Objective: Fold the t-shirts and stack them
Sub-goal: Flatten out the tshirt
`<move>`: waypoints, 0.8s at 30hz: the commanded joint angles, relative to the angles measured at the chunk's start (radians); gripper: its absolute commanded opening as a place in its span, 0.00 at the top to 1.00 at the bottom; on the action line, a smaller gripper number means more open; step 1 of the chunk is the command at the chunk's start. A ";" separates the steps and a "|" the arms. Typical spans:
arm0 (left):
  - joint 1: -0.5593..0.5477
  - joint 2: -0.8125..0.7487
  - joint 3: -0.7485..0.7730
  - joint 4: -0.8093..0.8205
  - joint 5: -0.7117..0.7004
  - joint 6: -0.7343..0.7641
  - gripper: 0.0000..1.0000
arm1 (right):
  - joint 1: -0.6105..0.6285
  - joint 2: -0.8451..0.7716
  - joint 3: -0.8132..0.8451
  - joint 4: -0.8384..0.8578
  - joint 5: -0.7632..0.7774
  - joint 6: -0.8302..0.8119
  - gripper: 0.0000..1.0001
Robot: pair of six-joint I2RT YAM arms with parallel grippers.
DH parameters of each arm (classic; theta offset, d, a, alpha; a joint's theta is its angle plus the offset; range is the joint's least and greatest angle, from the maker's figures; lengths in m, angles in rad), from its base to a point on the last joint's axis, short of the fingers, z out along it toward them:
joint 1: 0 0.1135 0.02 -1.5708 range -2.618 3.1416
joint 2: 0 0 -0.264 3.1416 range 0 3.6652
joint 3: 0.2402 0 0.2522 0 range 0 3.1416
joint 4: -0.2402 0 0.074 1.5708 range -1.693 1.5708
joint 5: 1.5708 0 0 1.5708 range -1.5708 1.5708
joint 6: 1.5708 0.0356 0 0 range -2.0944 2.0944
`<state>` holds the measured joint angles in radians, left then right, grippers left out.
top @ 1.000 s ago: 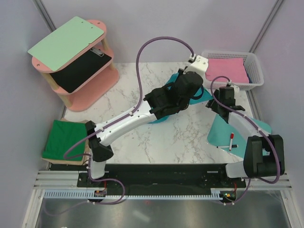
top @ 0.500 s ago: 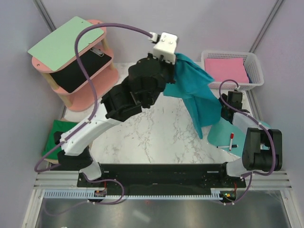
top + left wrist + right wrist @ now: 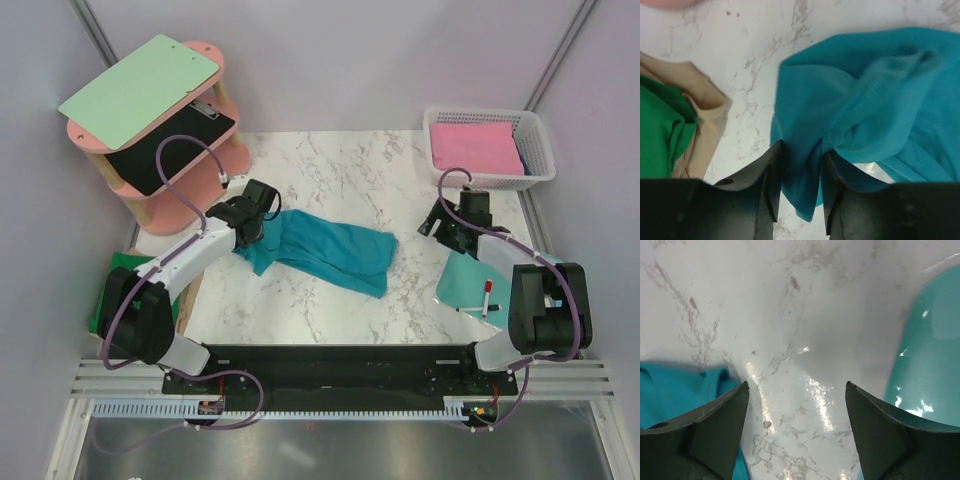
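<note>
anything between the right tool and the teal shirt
Nothing: only bare marble tabletop separates the right tool from the teal t-shirt, seen in the top view.

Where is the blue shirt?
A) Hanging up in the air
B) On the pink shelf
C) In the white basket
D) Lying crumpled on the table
D: the blue shirt lies in a crumpled heap on the marble table, not in the basket, on the shelf, or lifted up.
</note>
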<state>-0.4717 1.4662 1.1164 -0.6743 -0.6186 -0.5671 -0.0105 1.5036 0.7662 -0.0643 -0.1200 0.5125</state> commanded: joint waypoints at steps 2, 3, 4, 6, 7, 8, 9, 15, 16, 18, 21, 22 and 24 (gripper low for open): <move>0.033 0.022 -0.003 -0.005 -0.006 -0.152 0.00 | 0.182 -0.071 0.099 -0.118 0.074 -0.098 0.09; 0.033 0.025 0.011 -0.005 -0.006 -0.140 0.00 | 0.248 -0.085 0.102 -0.130 0.089 -0.118 0.09; 0.031 0.025 0.017 -0.007 -0.006 -0.136 0.00 | 0.271 -0.098 0.099 -0.143 0.103 -0.121 0.09; 0.027 0.016 0.031 -0.005 -0.001 -0.123 0.00 | 0.309 -0.141 0.081 -0.149 0.095 -0.121 0.10; 0.024 0.013 0.034 -0.005 -0.001 -0.122 0.00 | 0.314 -0.151 0.055 -0.149 0.085 -0.111 0.10; 0.015 0.002 0.034 -0.005 -0.009 -0.116 0.00 | 0.317 -0.167 0.041 -0.138 0.076 -0.105 0.12; 0.010 -0.006 0.030 -0.005 -0.016 -0.113 0.00 | 0.316 -0.171 0.018 -0.137 0.072 -0.104 0.12; -0.022 -0.082 -0.012 -0.005 -0.056 -0.123 0.00 | 0.316 -0.131 -0.040 -0.066 -0.007 -0.057 0.17; -0.027 -0.090 -0.015 -0.005 -0.058 -0.122 0.00 | 0.317 -0.122 -0.044 -0.054 -0.013 -0.037 0.18; -0.050 -0.113 -0.018 -0.005 -0.059 -0.120 0.00 | 0.320 -0.089 -0.044 -0.028 -0.027 -0.023 0.19; -0.090 -0.103 -0.006 -0.002 -0.067 -0.106 0.00 | 0.328 -0.048 -0.042 0.004 -0.055 0.001 0.21; -0.102 -0.092 -0.001 -0.001 -0.075 -0.100 0.00 | 0.331 -0.040 -0.045 0.018 -0.062 0.009 0.21; -0.142 -0.060 0.025 -0.002 -0.089 -0.086 0.00 | 0.349 -0.028 -0.056 0.057 -0.067 0.038 0.22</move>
<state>-0.5571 1.3708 1.1057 -0.7006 -0.6521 -0.6407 0.3153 1.4582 0.7242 -0.1143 -0.1421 0.4896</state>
